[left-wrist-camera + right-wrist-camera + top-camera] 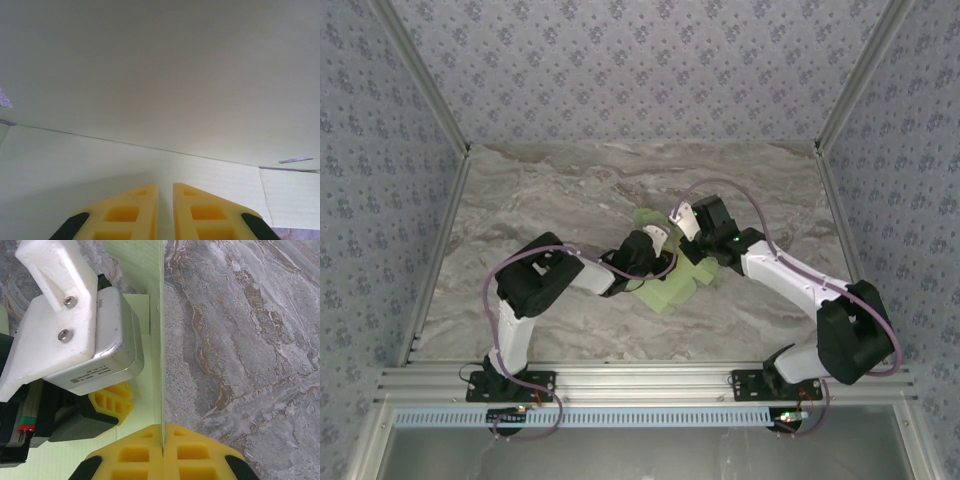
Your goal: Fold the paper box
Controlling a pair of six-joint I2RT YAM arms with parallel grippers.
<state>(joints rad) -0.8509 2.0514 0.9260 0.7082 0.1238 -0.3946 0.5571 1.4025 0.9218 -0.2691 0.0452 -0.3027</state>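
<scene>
2 yellow fingers of the right gripper (163, 442) are pressed together on the edge of 1 thin panel (161, 340) of the paper box (145, 405), pinching it so that it stands upright, seen edge-on from the right wrist. Just beside that panel, on its inner side, the left gripper (165, 210) points mostly sideways, low over the flat part of the card. Its fingers (112, 402) sit close together with only a narrow slot between them, and I cannot tell whether they nip any card or merely press on it. From the left wrist, pale green card spreads out ahead, crossed by 1 straight crease (135, 145) where a raised face meets the flat one.

Outward from both grippers, the box lies near the middle of the marble table (570, 190), and in the top view most of it looks like a flat, spread sheet with tabs sticking out at its near side.

My reading is that the fold is at an early stage: 1 wall is lifted along its crease and held, while no closed box shape shows. The other walls, the tabs and any tucking look to be left to do.
</scene>
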